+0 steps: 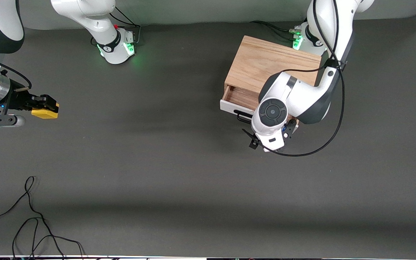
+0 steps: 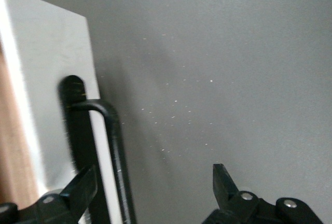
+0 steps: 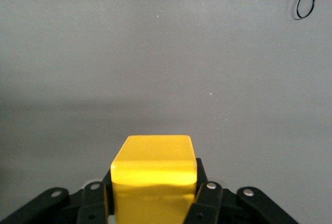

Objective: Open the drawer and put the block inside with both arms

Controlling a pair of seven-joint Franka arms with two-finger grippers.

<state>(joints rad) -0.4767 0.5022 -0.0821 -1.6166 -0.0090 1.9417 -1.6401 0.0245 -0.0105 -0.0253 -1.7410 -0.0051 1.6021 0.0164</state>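
The block (image 1: 44,114), a small bright yellow cube (image 3: 154,167), hangs in the air in my right gripper (image 1: 49,107) over the right arm's end of the table. The black fingers (image 3: 207,195) of my right gripper (image 3: 154,195) are shut on its two sides. The drawer (image 1: 239,97) stands partly pulled out of the oak cabinet (image 1: 265,63), showing its wood floor. My left gripper (image 2: 153,182) is open at the white drawer front (image 2: 52,68), with the black bar handle (image 2: 116,146) between its fingers (image 2: 83,187) and touching neither. In the front view the left wrist partly hides that gripper.
A loose black cable (image 1: 31,216) lies on the dark mat near the front camera, toward the right arm's end. The left arm's cable (image 1: 323,142) loops out beside the cabinet. Both arm bases glow green along the table's edge.
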